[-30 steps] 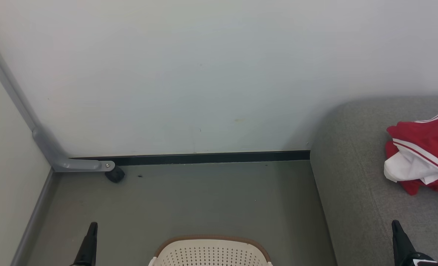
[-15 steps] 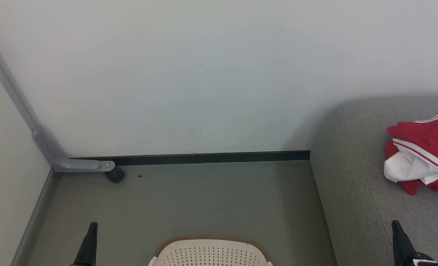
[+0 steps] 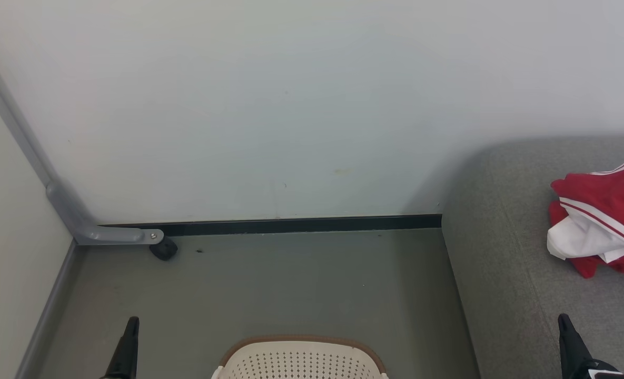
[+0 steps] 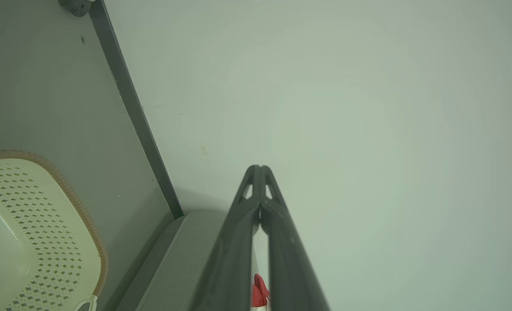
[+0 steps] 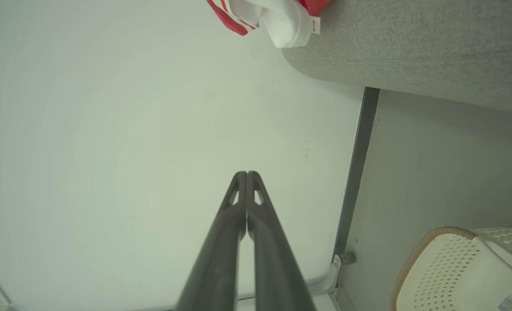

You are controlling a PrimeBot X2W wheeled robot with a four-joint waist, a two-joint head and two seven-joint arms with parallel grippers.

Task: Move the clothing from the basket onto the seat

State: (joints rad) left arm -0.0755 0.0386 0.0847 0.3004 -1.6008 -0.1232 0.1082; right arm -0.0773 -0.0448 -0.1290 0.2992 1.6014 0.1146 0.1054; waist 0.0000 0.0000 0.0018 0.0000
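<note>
Red clothing with white panels and stripe trim lies bunched on the grey seat at the right; it also shows in the right wrist view and as a red scrap between the left fingers' bases. The cream basket with its brown rim stands on the floor at the bottom centre, its inside hidden below the frame edge. My left gripper rests left of the basket, shut with nothing held. My right gripper sits over the seat's front, shut and empty.
A white wall rises close behind, with a dark baseboard along the grey floor. A grey metal leg with a black caster stands in the left corner beside a pale side panel.
</note>
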